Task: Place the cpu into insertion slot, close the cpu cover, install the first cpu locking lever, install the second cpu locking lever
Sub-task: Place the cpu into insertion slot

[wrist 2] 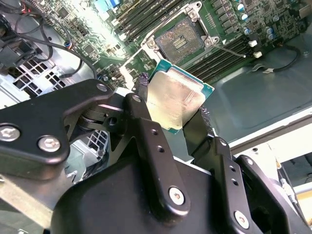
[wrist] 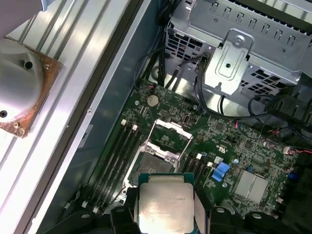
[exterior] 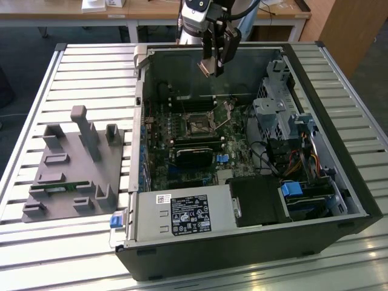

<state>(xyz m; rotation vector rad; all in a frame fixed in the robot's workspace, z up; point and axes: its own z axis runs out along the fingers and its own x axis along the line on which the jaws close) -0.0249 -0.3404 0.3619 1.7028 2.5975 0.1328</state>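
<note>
While the hand (exterior: 215,65) clamps the cpu (wrist: 163,204) high over the case (exterior: 212,257), the insertion slot (wrist 2: 183,39) seems uncovered. Keep the cpu level, corners matched.

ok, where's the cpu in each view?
Exterior view: cpu gripped in the hand, over the open computer case.
Second wrist view: cpu tilted between the fingers.
First wrist view: cpu between the fingers.
Shared landmark: the insertion slot, open, apart from the cpu.
</note>
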